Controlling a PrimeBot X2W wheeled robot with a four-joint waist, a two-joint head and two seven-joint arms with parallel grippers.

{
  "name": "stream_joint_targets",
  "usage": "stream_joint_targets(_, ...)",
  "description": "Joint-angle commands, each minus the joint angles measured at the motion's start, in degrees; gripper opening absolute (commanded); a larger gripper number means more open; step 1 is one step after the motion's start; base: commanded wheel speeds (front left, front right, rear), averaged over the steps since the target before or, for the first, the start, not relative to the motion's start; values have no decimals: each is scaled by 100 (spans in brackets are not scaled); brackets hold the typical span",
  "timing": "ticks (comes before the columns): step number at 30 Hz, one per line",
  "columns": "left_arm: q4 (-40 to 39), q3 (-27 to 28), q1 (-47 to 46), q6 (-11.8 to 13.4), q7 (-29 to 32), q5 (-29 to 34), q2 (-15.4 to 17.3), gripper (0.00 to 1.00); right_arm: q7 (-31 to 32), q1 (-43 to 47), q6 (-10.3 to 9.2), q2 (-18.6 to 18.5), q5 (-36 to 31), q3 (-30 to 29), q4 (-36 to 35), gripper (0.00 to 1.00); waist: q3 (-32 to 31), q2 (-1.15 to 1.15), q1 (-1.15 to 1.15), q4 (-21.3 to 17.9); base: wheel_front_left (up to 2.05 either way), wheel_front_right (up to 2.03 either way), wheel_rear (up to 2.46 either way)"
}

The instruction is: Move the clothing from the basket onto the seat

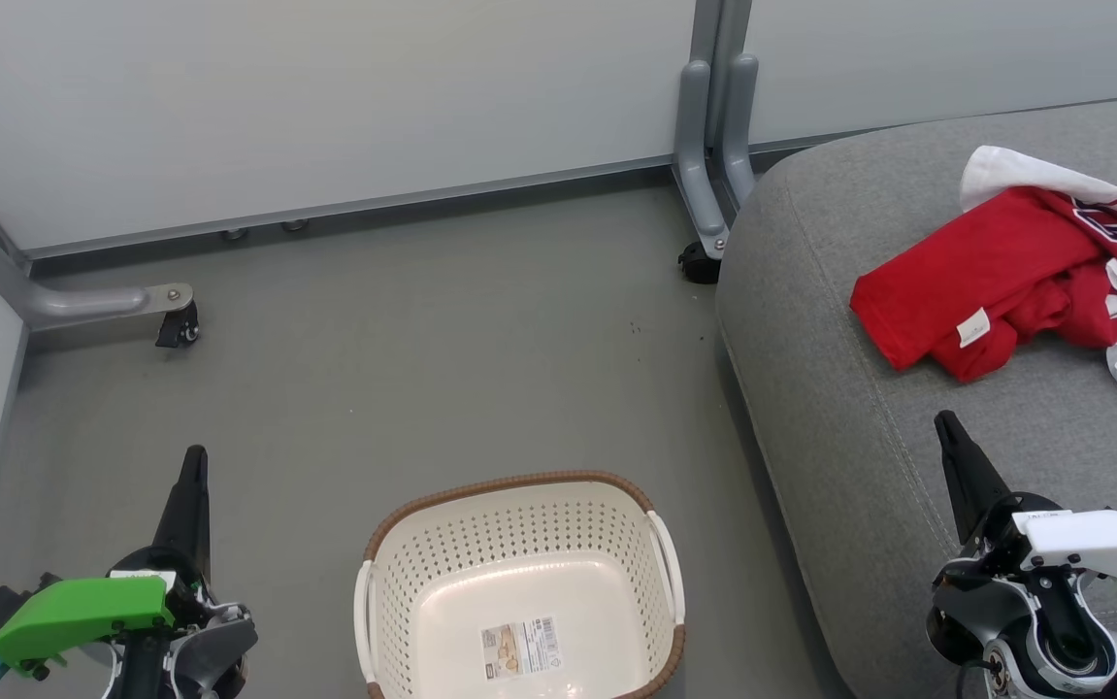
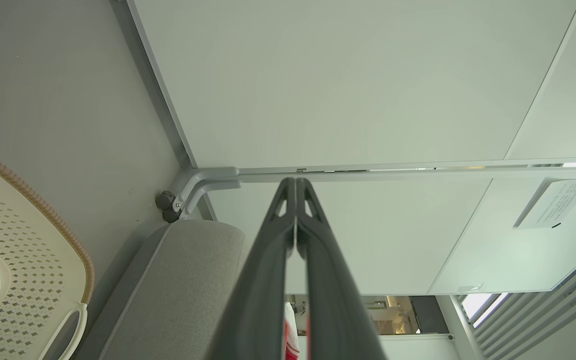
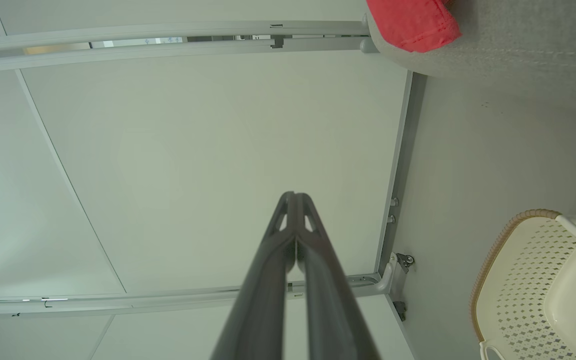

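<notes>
The clothing (image 1: pixel 1024 277), red with white panels and striped trim, lies crumpled on the grey seat (image 1: pixel 839 408) at the right. On the floor at bottom centre stands the cream basket (image 1: pixel 519 573) with its brown rim, holding nothing but a sticker on its base. My left gripper (image 1: pixel 194 456) is shut at the lower left, to the left of the basket. Over the seat's front part, below the clothing and apart from it, my right gripper (image 1: pixel 946 419) is shut. Both wrist views show the fingers (image 2: pixel 295 182) (image 3: pixel 294 196) pressed together with nothing between them.
Pale partition walls (image 1: pixel 325 97) stand behind, with grey feet on castors (image 1: pixel 178 330) at the left and another castor (image 1: pixel 699 262) by the seat's corner. Grey floor (image 1: pixel 422 369) lies between the walls, basket and seat.
</notes>
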Motion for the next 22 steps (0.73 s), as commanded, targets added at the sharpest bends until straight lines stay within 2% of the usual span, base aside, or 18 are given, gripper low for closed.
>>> stream_joint_targets(1,4,28,-83,-32,16,14,6,0,28,-45,2,-6,-32,-10,14,0,0,0,0,0,0,0,0)
stream_joint_targets(22,4,40,-85,-33,18,27,-2,0,45,-47,2,6,-49,-28,15,0,0,0,0,0,0,0,0)
